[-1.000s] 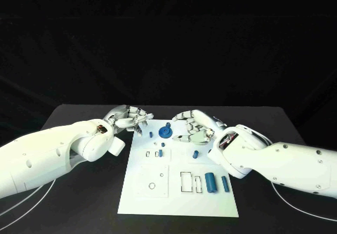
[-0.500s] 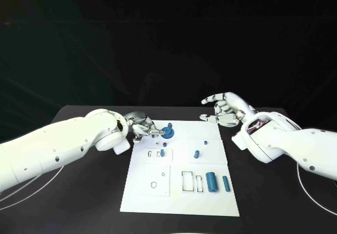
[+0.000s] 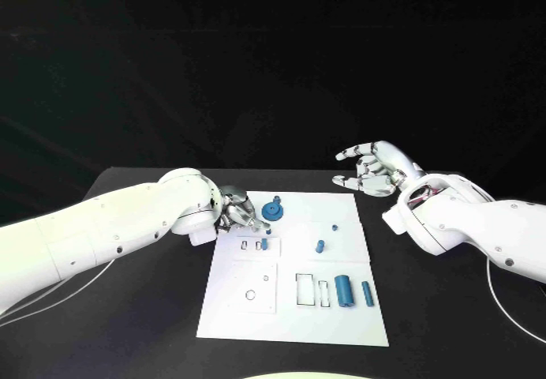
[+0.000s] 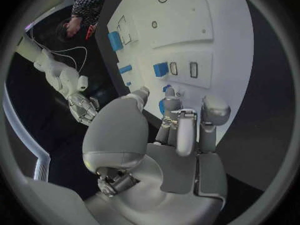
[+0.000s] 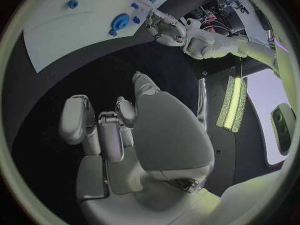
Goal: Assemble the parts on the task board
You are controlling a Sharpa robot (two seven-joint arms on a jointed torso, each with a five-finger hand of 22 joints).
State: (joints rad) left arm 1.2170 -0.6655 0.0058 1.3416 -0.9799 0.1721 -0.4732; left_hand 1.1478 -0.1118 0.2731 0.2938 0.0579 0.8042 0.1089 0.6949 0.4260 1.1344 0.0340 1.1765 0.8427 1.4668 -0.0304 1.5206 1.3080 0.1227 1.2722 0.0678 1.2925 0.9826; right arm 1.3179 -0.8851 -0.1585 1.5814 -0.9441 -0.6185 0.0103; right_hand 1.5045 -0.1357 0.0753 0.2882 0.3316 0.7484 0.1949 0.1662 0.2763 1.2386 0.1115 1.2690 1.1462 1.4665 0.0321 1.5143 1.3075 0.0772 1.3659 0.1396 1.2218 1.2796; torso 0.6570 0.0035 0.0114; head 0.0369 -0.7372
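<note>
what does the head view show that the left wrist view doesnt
Head view alone: the whole task board with its near end, and the right hand raised off the board's far right corner, fingers apart and holding nothing.

Left wrist view alone: the left hand from behind, its fingertips at the board's edge by a small blue part, and nothing plainly gripped.

Both: the white board, the two blue cylinders lying side by side, and the rectangular slots.

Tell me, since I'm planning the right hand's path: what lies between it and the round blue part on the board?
In the head view, only bare white task board and black table separate the right hand from the round blue part.
</note>
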